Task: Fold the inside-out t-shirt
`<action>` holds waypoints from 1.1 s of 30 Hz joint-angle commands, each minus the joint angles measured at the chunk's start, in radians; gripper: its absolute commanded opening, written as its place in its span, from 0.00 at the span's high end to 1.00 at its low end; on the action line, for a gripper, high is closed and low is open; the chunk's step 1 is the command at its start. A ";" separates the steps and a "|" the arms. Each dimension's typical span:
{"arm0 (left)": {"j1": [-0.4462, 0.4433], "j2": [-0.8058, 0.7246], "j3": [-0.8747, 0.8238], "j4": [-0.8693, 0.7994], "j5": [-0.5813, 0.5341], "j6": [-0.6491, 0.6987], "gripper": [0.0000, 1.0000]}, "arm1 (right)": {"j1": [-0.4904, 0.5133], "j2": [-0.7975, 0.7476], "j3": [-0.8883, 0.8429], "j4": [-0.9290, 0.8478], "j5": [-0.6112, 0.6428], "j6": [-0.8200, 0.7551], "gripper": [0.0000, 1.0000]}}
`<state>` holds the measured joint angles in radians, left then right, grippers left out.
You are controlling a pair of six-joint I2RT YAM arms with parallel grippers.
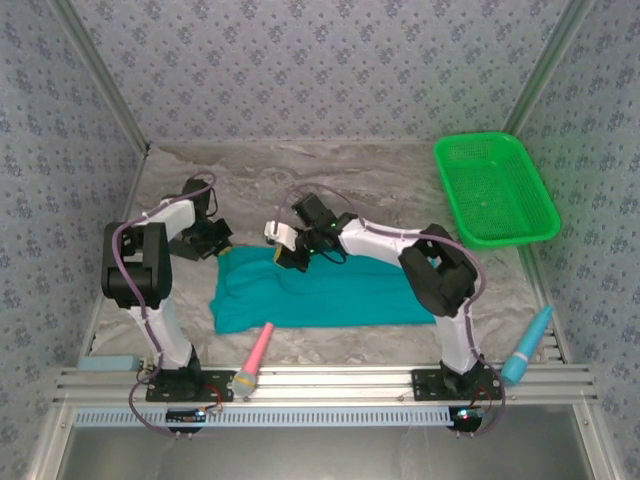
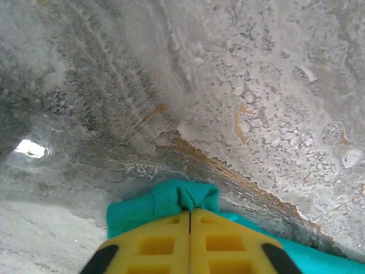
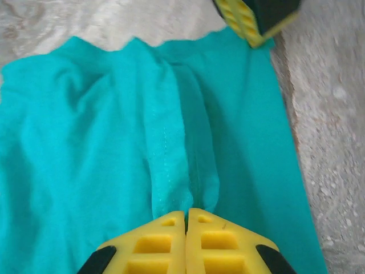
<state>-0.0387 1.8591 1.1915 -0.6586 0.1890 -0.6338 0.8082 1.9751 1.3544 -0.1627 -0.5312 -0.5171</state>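
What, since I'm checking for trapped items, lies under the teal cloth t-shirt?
Grey marbled tabletop shows around the teal cloth t-shirt; the cloth hides whatever lies directly beneath it.

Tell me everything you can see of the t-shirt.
The t-shirt is plain teal soft cloth, lying wrinkled in a wide flat band on the table. A stitched seam runs along one fold. The left pincer is shut on its far left corner, the right pincer on a fold at its far edge.
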 commanded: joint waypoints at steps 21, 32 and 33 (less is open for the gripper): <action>-0.008 -0.212 -0.006 -0.174 -0.024 0.085 0.61 | 0.193 -0.444 -0.508 0.297 0.289 0.047 0.56; -0.324 -0.289 -0.089 -0.207 -0.150 0.001 0.60 | -0.016 -0.639 -0.614 -0.092 0.801 0.916 0.54; -0.329 -0.291 -0.119 -0.189 -0.138 -0.026 0.61 | -0.068 -0.632 -0.609 -0.095 0.737 0.882 0.55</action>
<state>-0.3550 1.5497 1.1282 -0.8043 0.1001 -0.5911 0.8135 1.3518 0.7601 -0.1501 0.2440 0.2390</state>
